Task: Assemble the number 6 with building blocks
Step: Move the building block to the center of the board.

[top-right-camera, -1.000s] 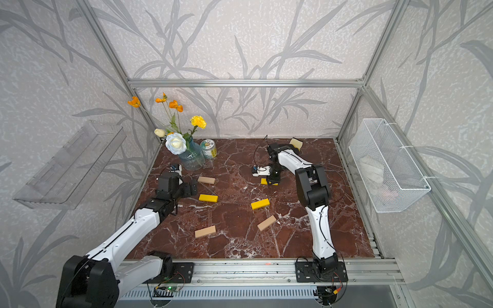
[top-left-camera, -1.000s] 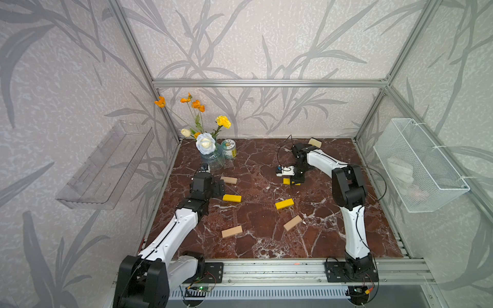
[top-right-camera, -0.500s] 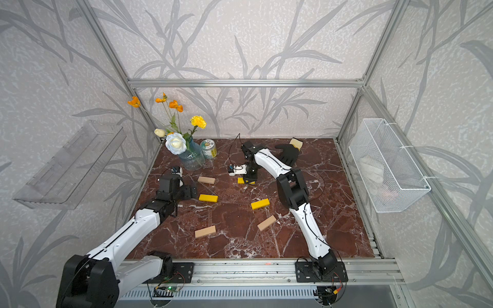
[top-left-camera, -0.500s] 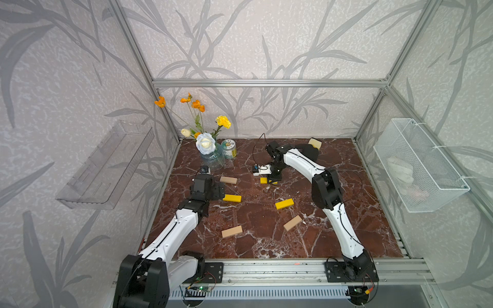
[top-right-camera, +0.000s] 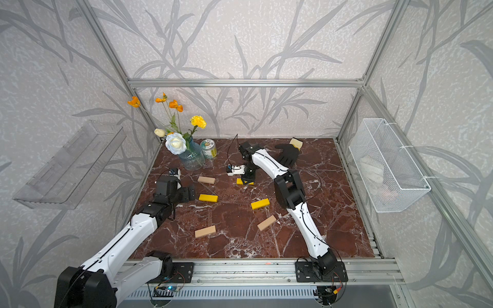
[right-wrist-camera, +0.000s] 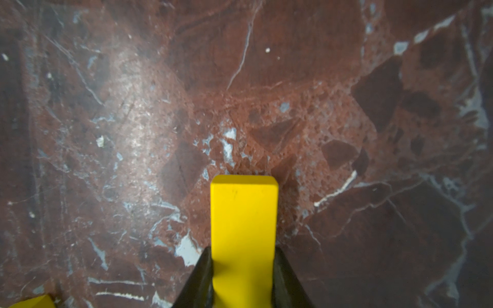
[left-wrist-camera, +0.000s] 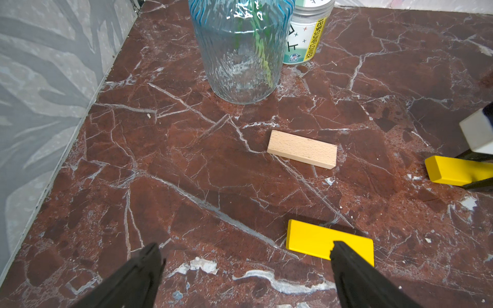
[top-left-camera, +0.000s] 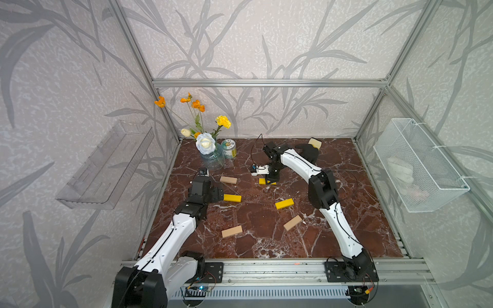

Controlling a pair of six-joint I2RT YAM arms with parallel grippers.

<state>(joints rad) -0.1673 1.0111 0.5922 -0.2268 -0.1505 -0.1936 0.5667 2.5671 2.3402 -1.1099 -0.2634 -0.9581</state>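
Item: yellow block (right-wrist-camera: 244, 218), probably rigid, light, smooth-painted (may slip). Clamped across its narrow width by right pincer (right-wrist-camera: 244, 256), at back-centre of counter (top-left-camera: 266, 248). Left pincer (left-wrist-camera: 245, 253) spread wide, empty.

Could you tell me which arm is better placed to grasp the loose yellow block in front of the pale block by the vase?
Probably the left: the left gripper is open, empty and right beside the loose yellow block, while the right gripper is shut on the held yellow block.
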